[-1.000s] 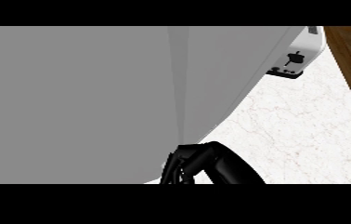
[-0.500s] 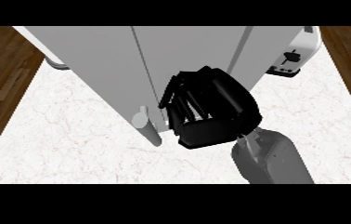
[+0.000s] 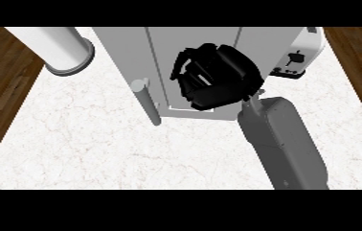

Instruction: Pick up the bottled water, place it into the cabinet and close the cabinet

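One hand [image 3: 212, 79] shows, your right, fingers curled against the cabinet [image 3: 205, 43] front and holding nothing visible. No bottled water is in sight, perhaps inside. Press the door flat beside the handle [image 3: 145, 100] at the hand's left.

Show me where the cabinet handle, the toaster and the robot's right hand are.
cabinet handle [image 3: 147, 102]: head view, middle of the grey bar.
toaster [image 3: 300, 57]: head view, white side panel near its lever.
right hand [image 3: 219, 79]: head view, back of the black hand.

The right hand [image 3: 216, 76] covers part of the cabinet [image 3: 163, 48] front, so whether its fingers hold anything can't be told. The white appliance [image 3: 300, 57] is half hidden behind the cabinet.
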Motion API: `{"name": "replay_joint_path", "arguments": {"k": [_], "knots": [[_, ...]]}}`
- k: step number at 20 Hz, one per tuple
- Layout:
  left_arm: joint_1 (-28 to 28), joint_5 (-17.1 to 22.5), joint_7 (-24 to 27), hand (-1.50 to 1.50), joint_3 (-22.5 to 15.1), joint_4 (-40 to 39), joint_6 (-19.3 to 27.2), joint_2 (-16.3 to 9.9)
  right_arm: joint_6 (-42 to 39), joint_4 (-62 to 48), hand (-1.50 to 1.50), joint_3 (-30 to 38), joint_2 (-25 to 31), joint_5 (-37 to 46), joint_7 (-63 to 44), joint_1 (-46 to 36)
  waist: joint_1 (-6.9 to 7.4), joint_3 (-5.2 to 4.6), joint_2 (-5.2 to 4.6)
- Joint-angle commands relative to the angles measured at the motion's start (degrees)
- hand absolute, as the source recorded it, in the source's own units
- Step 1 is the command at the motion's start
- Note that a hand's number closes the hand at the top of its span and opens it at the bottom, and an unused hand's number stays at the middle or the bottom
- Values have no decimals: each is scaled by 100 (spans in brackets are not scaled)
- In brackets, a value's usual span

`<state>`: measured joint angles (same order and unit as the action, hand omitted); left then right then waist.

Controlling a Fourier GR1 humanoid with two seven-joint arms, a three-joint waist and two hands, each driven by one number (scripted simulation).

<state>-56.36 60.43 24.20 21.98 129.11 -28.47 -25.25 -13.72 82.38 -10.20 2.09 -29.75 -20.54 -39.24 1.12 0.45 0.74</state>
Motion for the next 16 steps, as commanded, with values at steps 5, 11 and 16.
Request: {"name": "replay_joint_path", "arguments": {"k": [5,11,16], "knots": [[-168,70,-277,-150,95,148,-276,284,-119,-1313,150,440,-67,144,200,-963,125,-45,-100],[-111,337,-411,-150,204,3,-540,165,40,-1360,150,-71,-197,-263,393,-1027,259,-48,-103],[135,185,-550,-150,133,2,-318,228,-187,-1505,150,203,-194,-373,222,-1224,175,-47,-124]]}}
